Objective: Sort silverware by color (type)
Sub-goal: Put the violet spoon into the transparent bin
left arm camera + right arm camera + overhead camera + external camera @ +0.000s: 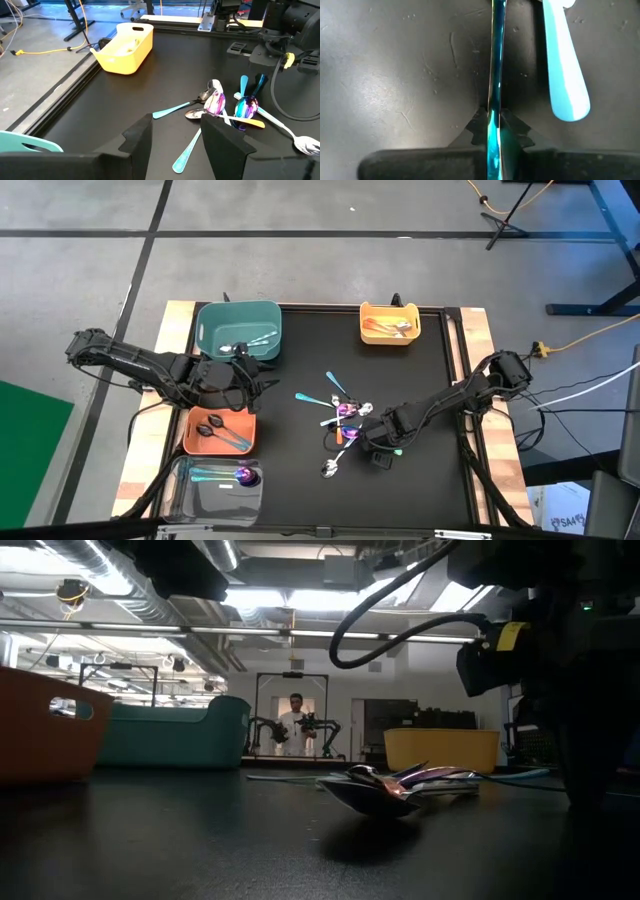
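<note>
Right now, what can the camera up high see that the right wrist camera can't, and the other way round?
Only the high view shows the bins: teal, yellow, orange and clear, plus the left gripper, open by the teal bin. Only the right wrist view shows the right gripper shut on a thin teal spoon. Both show the black table and a light blue spoon handle.

Bright ceiling strip lights [300, 598] wash the room evenly, leaving soft sheen on the matte black desk [300, 380], a faint shadow beneath the shiny metal spoons [400, 785], and blurred, dim foreground edges.
</note>
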{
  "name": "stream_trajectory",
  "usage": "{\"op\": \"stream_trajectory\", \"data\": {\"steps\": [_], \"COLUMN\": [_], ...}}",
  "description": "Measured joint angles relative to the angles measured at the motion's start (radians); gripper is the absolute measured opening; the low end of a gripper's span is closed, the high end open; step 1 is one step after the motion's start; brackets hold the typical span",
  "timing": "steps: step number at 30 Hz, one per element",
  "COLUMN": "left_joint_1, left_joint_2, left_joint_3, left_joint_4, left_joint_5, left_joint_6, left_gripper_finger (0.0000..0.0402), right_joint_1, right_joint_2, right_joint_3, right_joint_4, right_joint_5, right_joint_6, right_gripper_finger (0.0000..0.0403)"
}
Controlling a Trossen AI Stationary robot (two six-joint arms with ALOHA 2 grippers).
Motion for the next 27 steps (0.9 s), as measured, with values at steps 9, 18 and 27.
{"op": "stream_trajectory", "data": {"steps": [9, 18, 27], "left_joint_1": [0.0, 0.0, 0.0], "left_joint_2": [0.0, 0.0, 0.0], "left_joint_3": [0.0, 0.0, 0.0], "left_joint_4": [0.0, 0.0, 0.01], "left_joint_5": [0.0, 0.0, -0.001], "left_joint_6": [0.0, 0.0, 0.009], "left_gripper_finger": [0.0162, 0.0162, 0.0162], "right_joint_1": [0.0, 0.0, 0.0], "right_joint_2": [0.007, 0.007, -0.005], "right_joint_3": [0.038, 0.128, 0.221], "right_joint_4": [-0.043, -0.091, -0.132], "right_joint_5": [0.0, 0.001, 0.037], "right_joint_6": [-0.007, -0.039, -0.124], "right_gripper_finger": [0.0004, 0.0002, 0.0001]}}
